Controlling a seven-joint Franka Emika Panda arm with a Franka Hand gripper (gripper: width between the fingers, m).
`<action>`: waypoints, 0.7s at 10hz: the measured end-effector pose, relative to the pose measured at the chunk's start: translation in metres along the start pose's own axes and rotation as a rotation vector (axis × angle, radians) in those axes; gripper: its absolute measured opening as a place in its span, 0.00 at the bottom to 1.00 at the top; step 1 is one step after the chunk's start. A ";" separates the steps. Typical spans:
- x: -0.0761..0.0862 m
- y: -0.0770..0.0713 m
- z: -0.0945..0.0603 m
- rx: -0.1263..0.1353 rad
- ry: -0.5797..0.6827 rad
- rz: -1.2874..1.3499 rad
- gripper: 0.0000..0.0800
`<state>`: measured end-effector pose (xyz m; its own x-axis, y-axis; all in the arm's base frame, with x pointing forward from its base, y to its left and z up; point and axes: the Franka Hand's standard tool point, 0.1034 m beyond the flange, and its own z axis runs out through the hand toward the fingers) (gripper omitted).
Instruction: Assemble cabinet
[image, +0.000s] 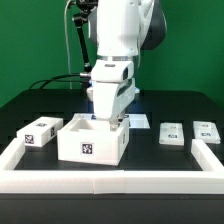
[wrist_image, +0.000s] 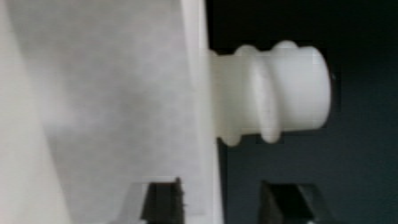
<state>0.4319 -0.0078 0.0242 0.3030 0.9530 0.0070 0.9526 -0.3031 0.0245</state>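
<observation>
Claw (wrist_image: 222, 203) straddles the cabinet box (image: 90, 143) wall's edge — jaws apart.

Lab: green backdrop (image: 30, 40), rimmed black table (image: 50, 105).

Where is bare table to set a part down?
Bare table: the back corner behind the small block, and the front strip between the flat panels and the rim. Crowded around the hollow box, where the gripper sits.

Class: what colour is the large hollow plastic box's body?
The large hollow plastic box is white; clearest in the exterior view.
</observation>
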 end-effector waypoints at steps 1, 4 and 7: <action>0.000 0.000 0.000 0.000 0.000 0.000 0.10; 0.000 0.000 0.000 0.000 0.000 -0.001 0.04; 0.000 0.000 0.000 0.000 0.000 -0.001 0.04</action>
<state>0.4319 -0.0077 0.0241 0.3022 0.9532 0.0069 0.9529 -0.3022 0.0242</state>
